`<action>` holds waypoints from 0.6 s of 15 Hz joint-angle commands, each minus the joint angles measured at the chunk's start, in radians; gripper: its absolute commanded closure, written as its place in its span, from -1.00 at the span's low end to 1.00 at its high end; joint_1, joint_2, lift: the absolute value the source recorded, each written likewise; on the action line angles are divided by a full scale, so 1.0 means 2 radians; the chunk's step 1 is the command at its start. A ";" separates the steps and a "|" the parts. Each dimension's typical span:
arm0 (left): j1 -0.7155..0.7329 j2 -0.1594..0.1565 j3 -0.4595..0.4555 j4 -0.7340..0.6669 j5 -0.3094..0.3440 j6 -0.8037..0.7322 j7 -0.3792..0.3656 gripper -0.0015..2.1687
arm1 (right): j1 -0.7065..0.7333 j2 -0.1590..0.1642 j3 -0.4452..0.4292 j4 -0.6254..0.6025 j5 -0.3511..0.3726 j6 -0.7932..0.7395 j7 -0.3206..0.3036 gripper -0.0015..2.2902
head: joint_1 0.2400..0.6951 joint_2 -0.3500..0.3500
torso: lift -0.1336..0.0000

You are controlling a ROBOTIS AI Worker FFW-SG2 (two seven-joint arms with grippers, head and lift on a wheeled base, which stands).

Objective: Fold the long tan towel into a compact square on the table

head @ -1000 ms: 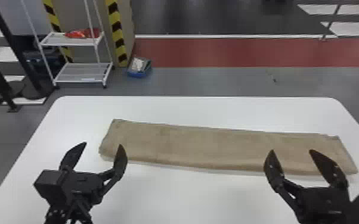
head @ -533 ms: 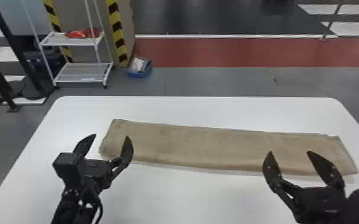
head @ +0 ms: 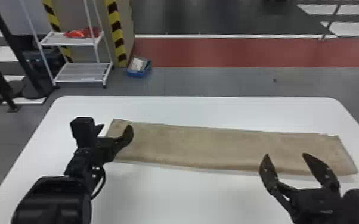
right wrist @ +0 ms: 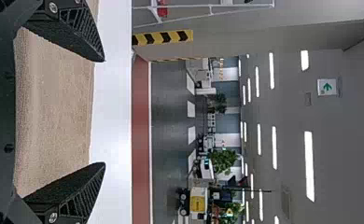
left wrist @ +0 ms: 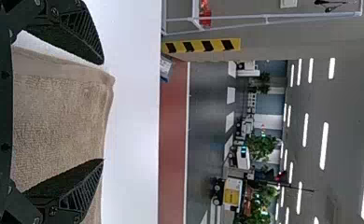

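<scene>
- Past the white table (head: 202, 107), grey floor (head: 217, 80) and a red band (head: 232, 52); a white rack (head: 80, 73) well ahead of the left gripper (head: 117, 126).
- Across the table, from beside the left gripper to beyond the outer finger of the right gripper (head: 285, 154), the long tan towel (head: 211, 146), laid flat as one long strip.
- At the left gripper: fingers spread wide, nothing held. In the left wrist view, a far corner of the towel between the fingers, with one finger just outside the short end and the other over the cloth.
- At the right gripper: fingers likewise wide apart and empty, over the near long edge, short of the right end. Contact with cloth: cannot tell for either gripper.
- Done so far, by the look of it: towel spread straight and fairly smooth. Possibly doubled lengthwise already, judging by the small step in the far edge near the right end; not certain.
- Left to do: all the crosswise folding, from pinching an end to stacking the layers, evening the edges and pressing down to a compact square.
- Overall, likely still the opening stage, with no grip taken and no square begun.
</scene>
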 commanded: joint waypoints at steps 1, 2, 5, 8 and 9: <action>-0.001 0.001 0.013 0.001 -0.001 0.013 0.000 -0.86 | -0.004 -0.004 0.002 0.004 -0.001 0.000 0.000 -0.92 | 1.00 0.09 | -0.70; -0.001 0.002 0.022 0.001 -0.001 0.025 0.000 -0.86 | -0.007 -0.005 0.003 0.007 -0.001 0.000 0.000 -0.92 | 1.00 0.10 | -0.70; -0.007 0.004 0.036 0.014 -0.005 0.043 -0.004 -0.82 | -0.011 -0.005 0.007 0.009 0.002 0.000 0.000 -0.92 | 1.00 0.19 | -0.70; -0.005 0.004 0.045 0.008 -0.004 0.074 -0.012 -0.78 | -0.013 -0.004 0.009 0.008 0.003 0.002 0.001 -0.92 | 1.00 0.24 | -0.70; -0.003 0.004 0.043 0.004 -0.005 0.079 -0.013 -0.63 | -0.012 -0.004 0.009 0.007 0.002 0.007 0.001 -0.92 | 1.00 0.26 | -0.70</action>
